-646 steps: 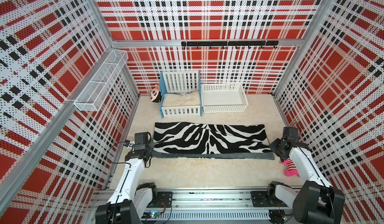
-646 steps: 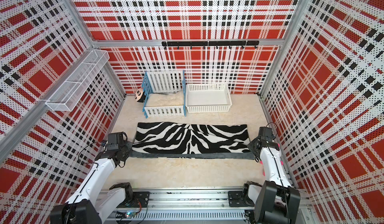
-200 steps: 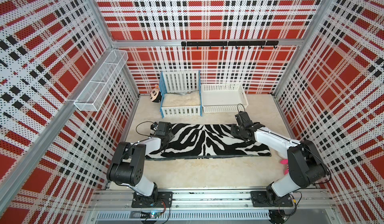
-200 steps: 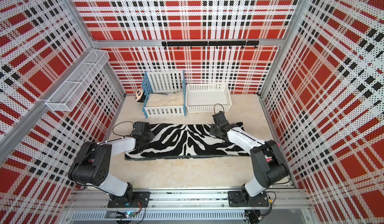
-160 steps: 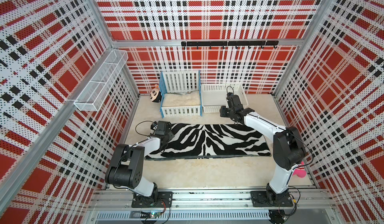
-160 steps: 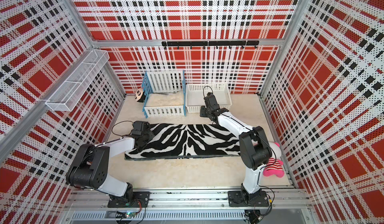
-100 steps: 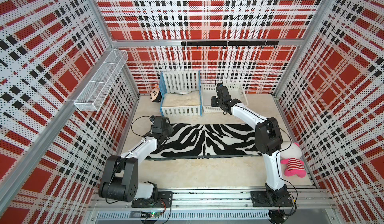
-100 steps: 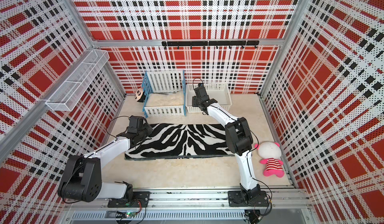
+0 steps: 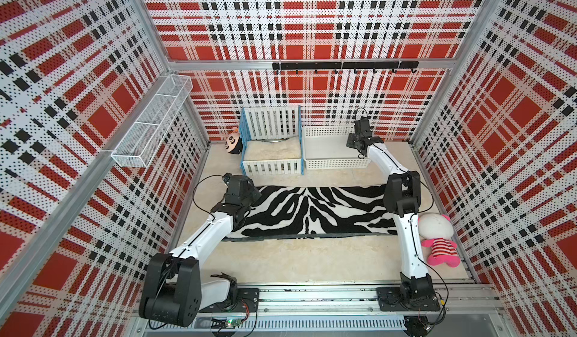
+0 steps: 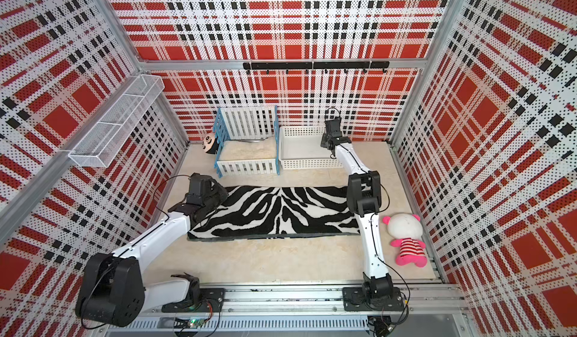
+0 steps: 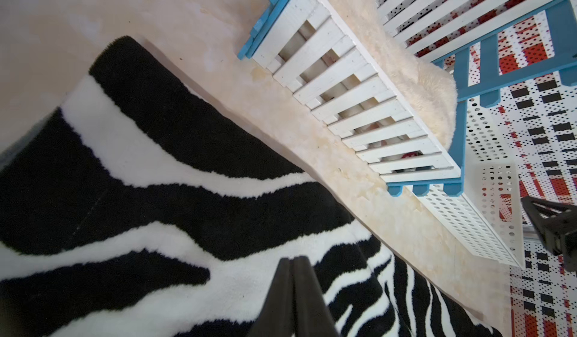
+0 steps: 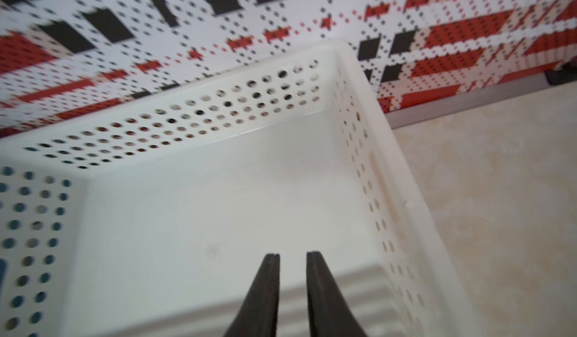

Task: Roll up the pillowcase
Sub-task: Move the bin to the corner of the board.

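Observation:
The pillowcase (image 9: 312, 210) (image 10: 274, 213) lies flat on the floor with its zebra side up; a thin dark grey edge shows along its near side. My left gripper (image 9: 248, 195) (image 10: 217, 196) hovers over its left end. In the left wrist view the left gripper (image 11: 293, 259) is shut, with nothing between the fingers and the zebra pile (image 11: 156, 170) just beneath. My right gripper (image 9: 352, 145) (image 10: 326, 143) reaches far back over the right end of the white basket (image 9: 331, 164). In the right wrist view the right gripper (image 12: 293, 254) is slightly open and empty above the basket floor (image 12: 218, 201).
A blue-and-white crib (image 9: 271, 166) holding a cream cushion (image 9: 270, 151) stands behind the pillowcase, left of the basket. A doll head (image 9: 233, 140) lies beside the crib. A pink-striped plush toy (image 9: 438, 241) rests at the right wall. A wire shelf (image 9: 150, 126) hangs on the left wall.
My right arm swung from the pillowcase's right part back to over the white basket, its jaws opening slightly. The left gripper rose slightly over the left end. The plush toy came into full view.

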You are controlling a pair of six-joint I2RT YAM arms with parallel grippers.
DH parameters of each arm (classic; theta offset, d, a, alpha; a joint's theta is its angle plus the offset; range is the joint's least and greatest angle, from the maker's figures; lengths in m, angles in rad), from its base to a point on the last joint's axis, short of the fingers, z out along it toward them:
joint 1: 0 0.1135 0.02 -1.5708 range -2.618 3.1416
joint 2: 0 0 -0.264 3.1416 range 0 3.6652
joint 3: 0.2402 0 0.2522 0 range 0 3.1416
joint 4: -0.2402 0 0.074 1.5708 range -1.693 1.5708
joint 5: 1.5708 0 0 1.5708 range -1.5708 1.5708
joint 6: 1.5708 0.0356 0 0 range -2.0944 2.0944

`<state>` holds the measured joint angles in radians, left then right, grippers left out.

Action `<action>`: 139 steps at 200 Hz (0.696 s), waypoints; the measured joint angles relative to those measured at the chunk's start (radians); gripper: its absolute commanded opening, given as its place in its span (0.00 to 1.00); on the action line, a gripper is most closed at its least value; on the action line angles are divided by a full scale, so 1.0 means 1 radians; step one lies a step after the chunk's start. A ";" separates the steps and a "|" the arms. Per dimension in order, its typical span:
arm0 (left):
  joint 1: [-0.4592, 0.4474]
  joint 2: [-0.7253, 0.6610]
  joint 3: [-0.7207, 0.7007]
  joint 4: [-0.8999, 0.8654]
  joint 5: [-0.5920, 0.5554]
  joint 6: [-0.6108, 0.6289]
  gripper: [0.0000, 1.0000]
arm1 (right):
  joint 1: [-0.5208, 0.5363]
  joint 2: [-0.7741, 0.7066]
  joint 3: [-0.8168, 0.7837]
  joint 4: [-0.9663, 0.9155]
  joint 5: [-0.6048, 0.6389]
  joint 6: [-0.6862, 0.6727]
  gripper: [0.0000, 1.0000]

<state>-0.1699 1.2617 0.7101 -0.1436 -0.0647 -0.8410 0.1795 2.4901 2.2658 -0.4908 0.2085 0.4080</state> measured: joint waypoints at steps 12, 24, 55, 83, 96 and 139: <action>0.000 0.000 0.000 -0.003 0.000 -0.002 0.09 | -0.017 0.001 -0.029 -0.016 0.009 -0.005 0.23; 0.000 0.000 0.000 -0.004 0.000 -0.005 0.09 | -0.039 0.001 -0.057 -0.025 0.020 -0.008 0.23; 0.001 0.000 0.000 -0.007 0.000 -0.008 0.09 | -0.100 0.001 -0.107 -0.039 0.044 -0.007 0.24; 0.001 0.000 0.000 -0.009 -0.001 -0.008 0.09 | -0.204 0.001 -0.101 -0.062 0.082 -0.017 0.26; 0.001 0.000 0.000 -0.011 -0.001 -0.008 0.09 | -0.253 0.001 -0.085 -0.073 0.106 -0.037 0.28; 0.003 0.000 0.000 -0.016 -0.003 -0.007 0.09 | -0.330 -0.044 -0.052 -0.080 0.129 -0.102 0.33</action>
<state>-0.1669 1.2617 0.7101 -0.1593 -0.0677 -0.8482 -0.1505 2.4458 2.2135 -0.5713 0.3370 0.3058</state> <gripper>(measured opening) 0.092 0.312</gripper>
